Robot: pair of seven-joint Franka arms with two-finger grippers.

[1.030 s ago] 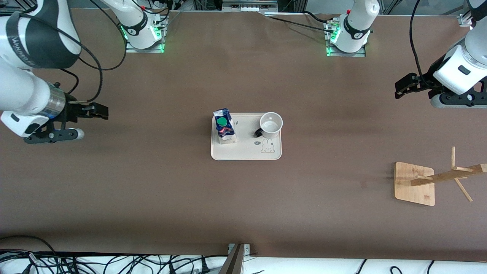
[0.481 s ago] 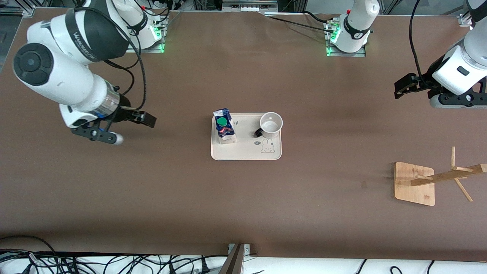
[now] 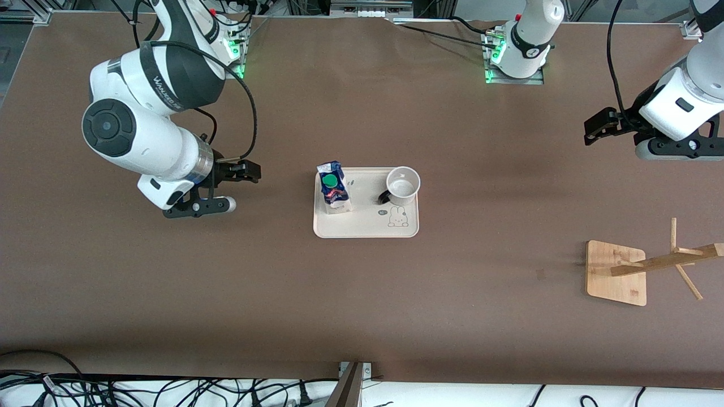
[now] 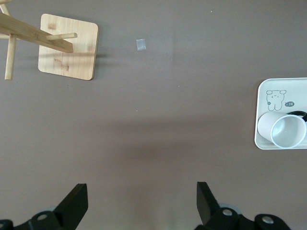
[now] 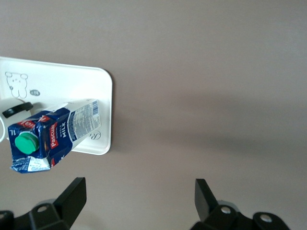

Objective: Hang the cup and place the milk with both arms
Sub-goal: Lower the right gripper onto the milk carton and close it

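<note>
The milk (image 3: pixel 332 185), a blue-topped carton with a green cap, stands on the cream tray (image 3: pixel 366 232) at its right-arm end. It also shows in the right wrist view (image 5: pixel 48 134). The white cup (image 3: pixel 403 185) stands upright at the tray's left-arm end, its black handle toward the milk. It also shows in the left wrist view (image 4: pixel 287 132). My right gripper (image 3: pixel 251 170) is open and empty over bare table beside the tray; it also shows in its own view (image 5: pixel 138 191). My left gripper (image 3: pixel 594 127) is open and empty over bare table near the left arm's end; it also shows in its own view (image 4: pixel 141 201).
A wooden mug rack (image 3: pixel 616 273) with pegs stands at the left arm's end, nearer the front camera than the tray; it also shows in the left wrist view (image 4: pixel 68 52). A small tape mark (image 4: pixel 141 44) lies beside its base. Brown table surface surrounds the tray.
My right arm has swung in from the table's end toward the tray, its gripper now close beside the milk's end. My left gripper has barely shifted.
</note>
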